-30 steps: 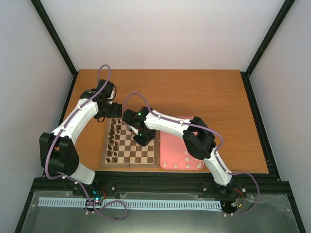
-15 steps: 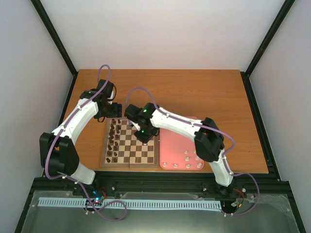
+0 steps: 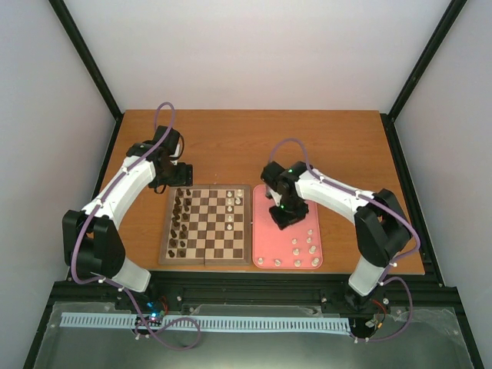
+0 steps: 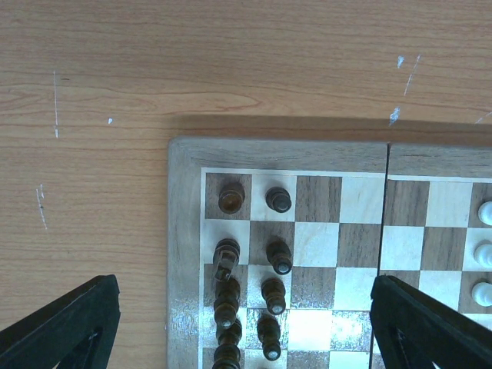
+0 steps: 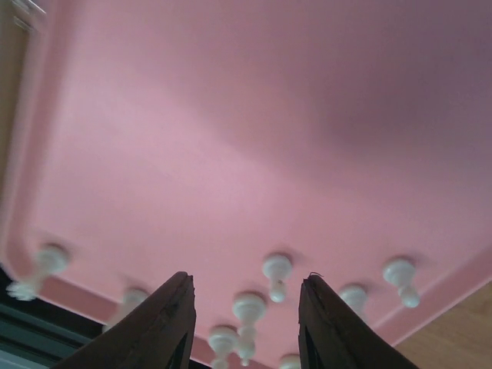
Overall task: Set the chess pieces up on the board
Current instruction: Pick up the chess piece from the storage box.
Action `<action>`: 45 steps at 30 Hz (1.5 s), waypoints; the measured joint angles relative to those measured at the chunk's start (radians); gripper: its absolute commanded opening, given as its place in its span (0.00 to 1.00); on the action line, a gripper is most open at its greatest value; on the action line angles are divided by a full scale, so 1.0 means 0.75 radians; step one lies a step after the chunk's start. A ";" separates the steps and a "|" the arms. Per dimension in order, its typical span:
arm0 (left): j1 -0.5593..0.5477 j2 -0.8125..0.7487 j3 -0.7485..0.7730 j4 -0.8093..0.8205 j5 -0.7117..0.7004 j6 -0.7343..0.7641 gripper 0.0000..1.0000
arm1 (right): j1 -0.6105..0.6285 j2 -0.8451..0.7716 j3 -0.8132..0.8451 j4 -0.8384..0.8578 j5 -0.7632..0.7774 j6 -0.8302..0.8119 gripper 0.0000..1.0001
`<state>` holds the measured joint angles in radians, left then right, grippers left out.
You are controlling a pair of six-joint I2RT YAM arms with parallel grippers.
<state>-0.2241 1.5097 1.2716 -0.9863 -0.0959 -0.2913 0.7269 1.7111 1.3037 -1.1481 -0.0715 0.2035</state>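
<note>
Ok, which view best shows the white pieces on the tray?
Top external: the white pieces on the pink tray show sharp, unblocked. Right wrist: closer but blurred, fingers hide some. Left wrist: none of them.

Table [image 3: 323, 146]: wood-grain top, orange-brown, rect. Scuffs [image 4: 55, 104]: fine white marks on table surface, seen in left wrist view.
Back wall [image 3: 254, 54]: plain white panel, matte.
L wall [image 3: 38, 138], R wall [image 3: 461, 169]: same, pale grey-white.
Struts [image 3: 84, 58]: black, 2 pcs, diag. from upper corners down to table's far corners.
Rail [image 3: 254, 288]: black metal, along table's near edge.
Ribbed strip [image 3: 231, 324]: pale, long, nearer than rail, on glossy grey sheet [image 3: 254, 350].
Light: soft, even.
</note>
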 measured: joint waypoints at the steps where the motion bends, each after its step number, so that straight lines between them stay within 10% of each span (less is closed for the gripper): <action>1: 0.000 0.000 0.000 0.000 0.001 0.000 1.00 | -0.018 0.001 -0.057 0.008 -0.007 -0.001 0.36; 23: 0.000 0.018 0.000 0.000 0.025 0.000 1.00 | -0.050 -0.011 -0.372 0.151 -0.070 0.042 0.23; 31: 0.000 0.018 0.000 0.000 0.030 0.000 1.00 | -0.050 -0.011 -0.373 0.144 -0.026 0.069 0.03; 45: 0.000 0.018 0.000 0.000 0.035 0.000 1.00 | 0.067 -0.011 -0.107 0.048 0.044 -0.039 0.03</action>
<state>-0.2241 1.5230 1.2716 -0.9863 -0.0700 -0.2913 0.7773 1.7027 1.2236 -1.1118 -0.0383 0.1745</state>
